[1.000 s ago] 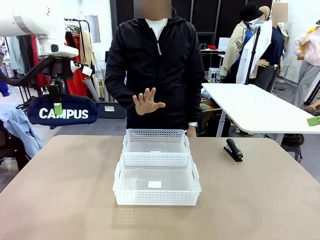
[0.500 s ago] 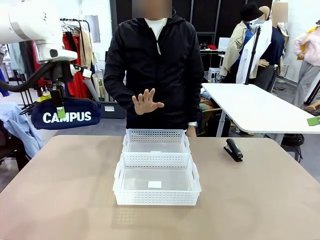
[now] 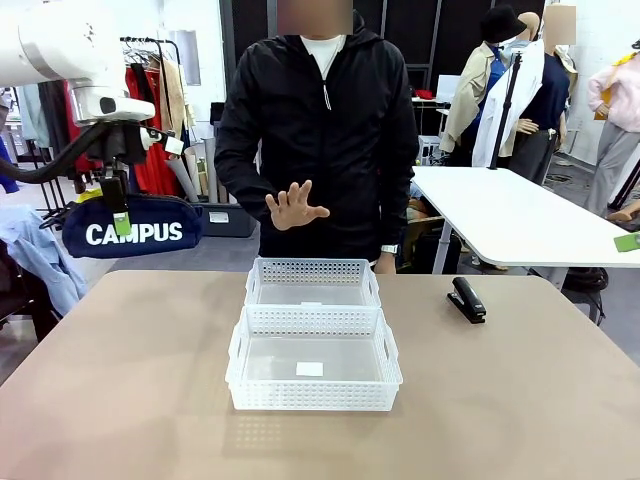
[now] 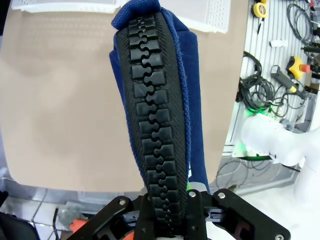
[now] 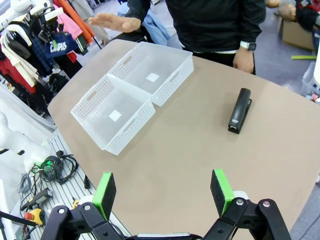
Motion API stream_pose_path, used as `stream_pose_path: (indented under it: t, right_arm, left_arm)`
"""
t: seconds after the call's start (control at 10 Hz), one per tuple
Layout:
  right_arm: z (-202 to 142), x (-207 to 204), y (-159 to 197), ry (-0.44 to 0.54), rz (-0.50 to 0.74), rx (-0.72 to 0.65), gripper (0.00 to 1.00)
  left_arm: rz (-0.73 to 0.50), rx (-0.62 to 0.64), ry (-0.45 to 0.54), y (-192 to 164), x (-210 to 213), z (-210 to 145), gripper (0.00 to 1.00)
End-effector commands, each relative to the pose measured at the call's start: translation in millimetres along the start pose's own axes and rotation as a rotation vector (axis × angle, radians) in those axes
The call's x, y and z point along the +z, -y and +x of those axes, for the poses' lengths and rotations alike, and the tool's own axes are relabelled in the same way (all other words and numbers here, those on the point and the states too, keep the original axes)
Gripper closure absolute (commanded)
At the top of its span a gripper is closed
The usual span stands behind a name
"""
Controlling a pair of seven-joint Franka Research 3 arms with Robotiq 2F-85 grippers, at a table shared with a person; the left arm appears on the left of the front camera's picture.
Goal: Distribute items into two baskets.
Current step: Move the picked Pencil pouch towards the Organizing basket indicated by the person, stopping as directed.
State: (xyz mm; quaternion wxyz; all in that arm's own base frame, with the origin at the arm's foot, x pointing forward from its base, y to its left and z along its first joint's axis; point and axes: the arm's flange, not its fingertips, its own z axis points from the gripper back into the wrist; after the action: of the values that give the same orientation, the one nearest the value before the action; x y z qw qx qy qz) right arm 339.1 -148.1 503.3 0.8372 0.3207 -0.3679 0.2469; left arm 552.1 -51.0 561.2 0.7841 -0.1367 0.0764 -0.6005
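My left gripper (image 3: 117, 214) hangs high above the table's far left corner, shut on the top of the navy pouch (image 3: 130, 230) with white "CAMPUS" lettering. In the left wrist view the pouch's black zipper (image 4: 156, 115) runs up from between my left gripper's (image 4: 167, 200) jaws. Two white baskets stand end to end mid-table, the far basket (image 3: 313, 271) and the near basket (image 3: 313, 396), both with nothing in them. The small black stapler (image 3: 466, 299) lies to their right on the table. My right gripper (image 5: 162, 192) is open above the table, with the stapler (image 5: 239, 110) ahead and both baskets (image 5: 127, 135) (image 5: 172, 87) to its left.
A person in a black jacket stands at the far side, one open hand (image 3: 293, 206) raised above the far basket. Bare tan tabletop (image 3: 520, 400) surrounds the baskets. A white table (image 3: 510, 215) stands behind on the right, clothes racks behind on the left.
The left gripper has carried the pouch slightly to the right and then held still. The person has shifted a little to the right. The right gripper's view gives no earlier frame.
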Motion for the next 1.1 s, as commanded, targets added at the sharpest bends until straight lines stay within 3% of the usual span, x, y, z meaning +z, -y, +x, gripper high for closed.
stream_pose_path:
  t: [0.0,1.0]
  right_arm:
    - [3.7,-0.1,1.7,0.035,0.011,0.023,0.00]
    - [3.7,-0.1,1.7,0.035,0.011,0.023,0.00]
  left_arm:
    - [-0.002,0.002,-0.012,0.1,4.3,-2.1,1.00]
    - [0.000,0.000,0.000,0.0,0.0,0.0,1.00]
